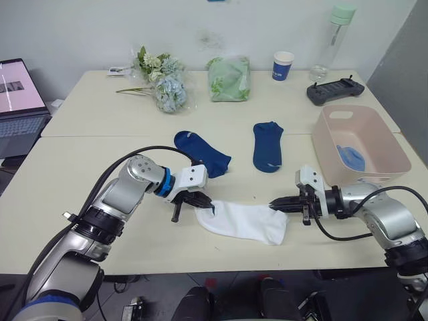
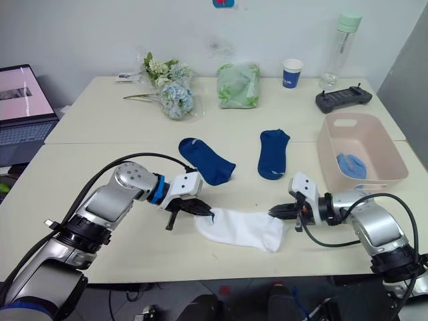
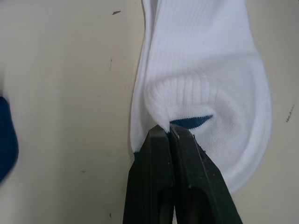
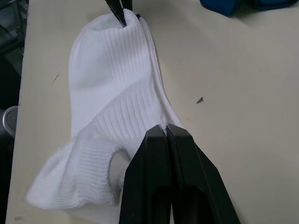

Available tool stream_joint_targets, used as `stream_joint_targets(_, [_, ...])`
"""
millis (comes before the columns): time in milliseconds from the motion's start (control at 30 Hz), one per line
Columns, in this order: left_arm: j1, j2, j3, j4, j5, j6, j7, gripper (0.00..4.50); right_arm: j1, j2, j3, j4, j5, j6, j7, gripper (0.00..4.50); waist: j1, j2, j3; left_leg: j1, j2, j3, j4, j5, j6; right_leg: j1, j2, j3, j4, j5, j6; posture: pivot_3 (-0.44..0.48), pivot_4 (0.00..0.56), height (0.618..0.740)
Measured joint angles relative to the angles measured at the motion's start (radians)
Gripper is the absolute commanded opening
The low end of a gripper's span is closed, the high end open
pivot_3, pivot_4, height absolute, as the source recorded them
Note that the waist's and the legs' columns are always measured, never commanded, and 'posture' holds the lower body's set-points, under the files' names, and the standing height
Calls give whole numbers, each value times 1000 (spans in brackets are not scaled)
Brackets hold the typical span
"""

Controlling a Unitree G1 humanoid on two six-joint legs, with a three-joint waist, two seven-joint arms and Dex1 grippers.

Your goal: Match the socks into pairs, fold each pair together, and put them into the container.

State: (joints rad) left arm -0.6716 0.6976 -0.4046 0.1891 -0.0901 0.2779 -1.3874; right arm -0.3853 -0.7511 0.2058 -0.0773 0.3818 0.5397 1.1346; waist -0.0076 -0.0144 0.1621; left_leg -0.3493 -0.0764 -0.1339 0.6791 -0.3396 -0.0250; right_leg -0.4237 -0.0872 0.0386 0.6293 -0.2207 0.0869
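The left gripper (image 1: 204, 204) is pinching one end of the white socks (image 1: 247, 222), its black fingers (image 3: 174, 154) pressed together on a fold of ribbed fabric beside a dark trim mark. The right gripper (image 1: 275, 202) is pinching the opposite end in the same way, fingers closed on the cloth. The white fabric is lying flat on the bench (image 1: 87, 147) between the two grippers.

Beyond the left gripper, one navy sock (image 1: 202, 152) is lying unfolded; a second navy sock (image 1: 268, 146) is lying beyond the right gripper, apart from the first. Further out past the right gripper, the container (image 1: 384, 137) is holding a light blue bundle (image 1: 351, 158).

Judged progress: the light blue pair appears stowed, the white pair is being handled, and the navy pair is awaiting matching and folding.

Whether the white fabric is one sock or two stacked cannot be told. The light blue bundle is partly hidden by the container wall.
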Motion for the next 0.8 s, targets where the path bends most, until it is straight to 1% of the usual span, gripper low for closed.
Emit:
stream_joint_targets(167, [-8,-14,0,29,19,-20,0,27,-1,16,1,18,-16,-23,1,0,0,0,0,0,0,0,0,0,0,0,0,0,0,0,0,0,150,740])
stream_joint_targets(633, [-16,-36,0,70,41,-38,-6,27,16,13,1,21,-18,-24,22,0,-1,0,0,0,0,0,0,0,0,0,0,0,0,0,0,0,150,740])
stream_joint_targets(667, [-16,-36,0,70,41,-39,-14,434,19,14,1,21,-18,-24,21,457,-1,0,0,0,0,0,0,0,0,0,0,0,0,0,0,0,150,740])
stream_joint_targets(700, [-16,-36,0,70,41,-39,-19,601,20,14,0,22,-18,-24,19,615,-1,0,0,0,0,0,0,0,0,0,0,0,0,0,0,0,150,740])
stream_joint_targets(800, [-16,-36,0,73,41,-39,-20,1488,19,16,-9,23,-18,-26,13,1605,-1,0,0,0,0,0,0,0,0,0,0,0,0,0,0,0,150,740])
